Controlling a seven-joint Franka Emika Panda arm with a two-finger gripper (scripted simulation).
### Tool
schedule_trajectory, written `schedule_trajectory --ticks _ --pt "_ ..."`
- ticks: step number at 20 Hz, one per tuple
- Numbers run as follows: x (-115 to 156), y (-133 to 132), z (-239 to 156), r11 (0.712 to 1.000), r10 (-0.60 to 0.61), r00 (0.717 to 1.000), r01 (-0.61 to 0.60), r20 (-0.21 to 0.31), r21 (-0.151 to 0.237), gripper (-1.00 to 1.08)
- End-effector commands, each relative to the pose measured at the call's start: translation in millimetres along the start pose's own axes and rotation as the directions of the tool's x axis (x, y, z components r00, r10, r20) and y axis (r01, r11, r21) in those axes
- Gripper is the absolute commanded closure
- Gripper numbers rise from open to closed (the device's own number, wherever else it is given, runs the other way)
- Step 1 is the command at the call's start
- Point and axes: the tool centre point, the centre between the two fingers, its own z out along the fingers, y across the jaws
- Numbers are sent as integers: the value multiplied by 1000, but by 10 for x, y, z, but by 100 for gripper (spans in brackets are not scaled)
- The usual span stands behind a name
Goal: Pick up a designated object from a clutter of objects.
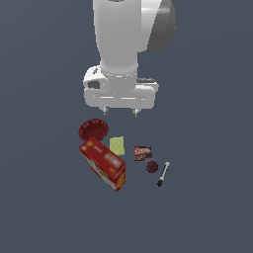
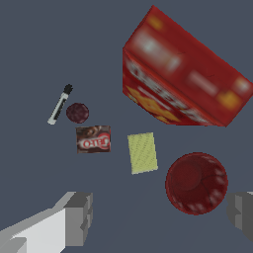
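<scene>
Claw (image 1: 120,111) is hovering wide open and empty above the clutter at frame centre; the yellow-green pad (image 1: 117,145) is lying flat between red box (image 1: 103,164) and brown packet (image 1: 143,153), leaving room for descent.

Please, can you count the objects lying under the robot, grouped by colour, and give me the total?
Red or dark red: 2, the red box and the bowl
Yellow-green: 1, the pad
Brown: 1, the packet
Dark purple: 1, the ball
Black and white: 1, the marker
Total: 6
</scene>
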Motion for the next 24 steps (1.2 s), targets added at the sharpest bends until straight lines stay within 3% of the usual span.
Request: schedule_trajectory --ticks 1,11,24 --pt "0 0 0 1000 0 1000 0 0 0 -92" --pt "-128 -153 60 1000 -28 999 27 45 6 -92" --pt "-81 -110 283 999 -39 999 39 37 7 -92"
